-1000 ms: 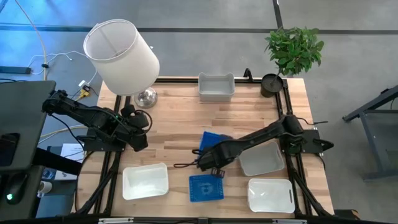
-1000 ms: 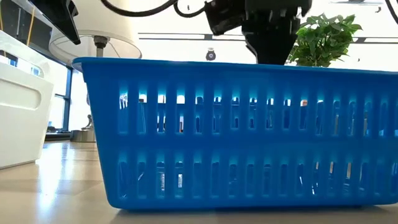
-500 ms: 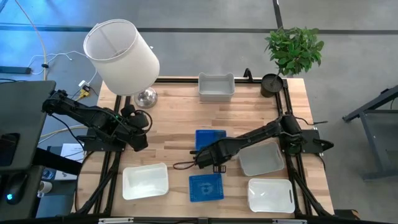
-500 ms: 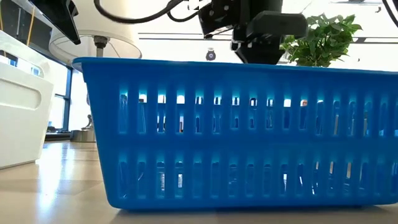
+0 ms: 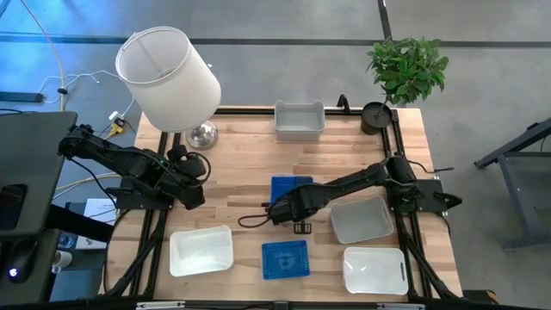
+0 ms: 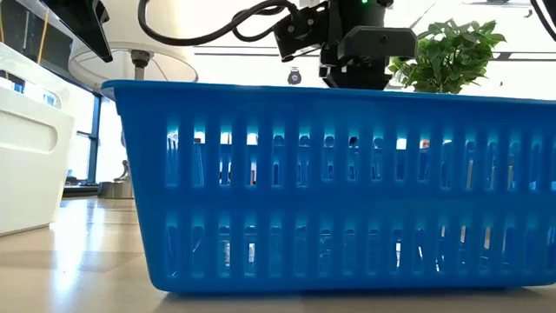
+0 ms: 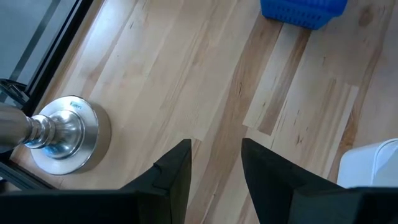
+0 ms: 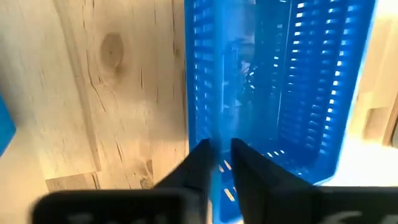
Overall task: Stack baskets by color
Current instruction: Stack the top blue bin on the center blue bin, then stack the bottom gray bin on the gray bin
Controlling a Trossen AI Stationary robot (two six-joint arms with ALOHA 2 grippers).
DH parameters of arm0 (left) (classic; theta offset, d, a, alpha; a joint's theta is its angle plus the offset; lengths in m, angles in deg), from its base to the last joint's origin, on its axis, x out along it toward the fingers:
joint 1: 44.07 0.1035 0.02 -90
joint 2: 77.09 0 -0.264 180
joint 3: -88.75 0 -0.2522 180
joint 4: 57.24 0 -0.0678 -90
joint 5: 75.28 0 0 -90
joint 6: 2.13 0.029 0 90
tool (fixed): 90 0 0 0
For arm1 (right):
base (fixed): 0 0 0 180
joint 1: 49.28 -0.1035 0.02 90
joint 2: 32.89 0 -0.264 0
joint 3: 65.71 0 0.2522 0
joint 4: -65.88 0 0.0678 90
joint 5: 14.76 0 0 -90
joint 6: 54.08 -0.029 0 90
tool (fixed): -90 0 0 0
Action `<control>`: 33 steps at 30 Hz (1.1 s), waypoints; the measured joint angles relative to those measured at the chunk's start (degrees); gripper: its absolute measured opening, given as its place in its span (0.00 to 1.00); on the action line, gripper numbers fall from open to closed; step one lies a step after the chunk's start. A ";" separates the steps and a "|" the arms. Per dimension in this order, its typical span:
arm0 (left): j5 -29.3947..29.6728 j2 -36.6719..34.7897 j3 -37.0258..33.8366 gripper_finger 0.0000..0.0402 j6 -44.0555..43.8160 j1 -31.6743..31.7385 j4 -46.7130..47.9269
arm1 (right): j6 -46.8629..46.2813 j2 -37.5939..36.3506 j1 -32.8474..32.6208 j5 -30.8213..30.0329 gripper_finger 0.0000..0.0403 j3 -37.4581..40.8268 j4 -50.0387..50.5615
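While astride a blue basket's (image 5: 291,189) rim, right gripper (image 5: 277,212), fingers slightly apart

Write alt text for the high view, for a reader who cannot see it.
Overhead view of a wooden table: the right gripper reaches to the middle, at the rim of a blue basket, while a second blue basket sits nearer the front edge. The left gripper waits beside a white lamp, and two white and two grey baskets lie around.

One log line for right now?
right end effector: straddling wall of blue plastic mesh basket, mid-table | left end effector: open, idle at left edge
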 joint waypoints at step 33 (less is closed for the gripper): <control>0.00 -0.02 0.01 0.31 1.97 0.00 -0.39 | -9.21 -12.26 0.61 -7.39 0.36 8.56 15.35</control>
